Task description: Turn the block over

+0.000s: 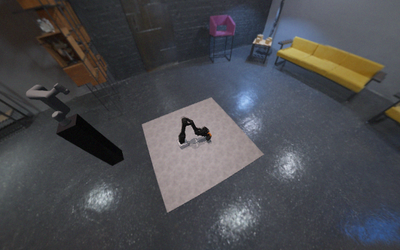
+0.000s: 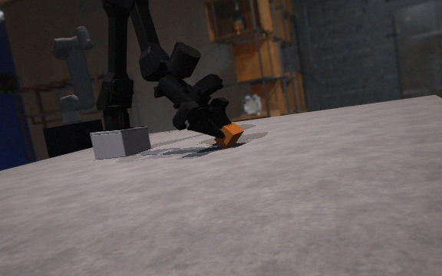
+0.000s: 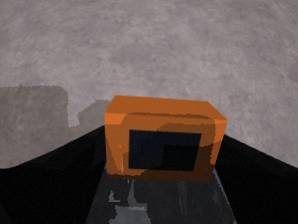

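An orange block (image 2: 229, 134) (image 3: 162, 137) (image 1: 210, 134) sits between my black fingers. Its dark marked face (image 3: 162, 149) looks back at the wrist camera. My gripper (image 2: 221, 133) (image 3: 161, 135) is shut on the block and holds it tilted, low over the grey table (image 2: 282, 192). In the exterior view the block's lower edge seems to be at the table surface; I cannot tell whether it touches. The arm leans forward from its base.
The arm's grey base block (image 2: 120, 142) stands on the table to the left of the gripper. A second grey arm (image 1: 48, 98) on a black plinth stands on the floor well away. Yellow sofas (image 1: 328, 62) and shelves line the room.
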Tool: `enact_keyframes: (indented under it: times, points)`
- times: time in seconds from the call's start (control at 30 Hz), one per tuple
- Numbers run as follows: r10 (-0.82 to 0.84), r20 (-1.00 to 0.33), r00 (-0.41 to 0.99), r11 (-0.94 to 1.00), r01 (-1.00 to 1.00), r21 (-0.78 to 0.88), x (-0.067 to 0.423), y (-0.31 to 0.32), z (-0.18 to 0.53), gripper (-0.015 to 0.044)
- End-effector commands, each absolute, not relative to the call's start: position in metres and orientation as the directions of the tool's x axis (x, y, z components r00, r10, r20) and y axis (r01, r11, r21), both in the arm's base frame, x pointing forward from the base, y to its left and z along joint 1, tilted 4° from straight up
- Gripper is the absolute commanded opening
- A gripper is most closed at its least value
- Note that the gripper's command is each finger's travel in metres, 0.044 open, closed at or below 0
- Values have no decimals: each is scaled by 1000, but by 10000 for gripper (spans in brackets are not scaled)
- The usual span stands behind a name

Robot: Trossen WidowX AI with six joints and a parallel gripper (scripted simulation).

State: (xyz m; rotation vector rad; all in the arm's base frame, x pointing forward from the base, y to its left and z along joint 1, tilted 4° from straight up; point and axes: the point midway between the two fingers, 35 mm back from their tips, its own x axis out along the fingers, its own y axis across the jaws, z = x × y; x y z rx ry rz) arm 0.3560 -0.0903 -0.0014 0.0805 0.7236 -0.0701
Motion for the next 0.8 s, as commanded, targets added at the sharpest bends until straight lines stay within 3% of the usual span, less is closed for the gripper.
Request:
enact_keyframes:
  times: [0.0,0.77]
  points:
    - [-37,-643,765,994,96,57,353,-89,-14,0]
    - [-59,-394,917,994,88,57,336,-83,-15,0]
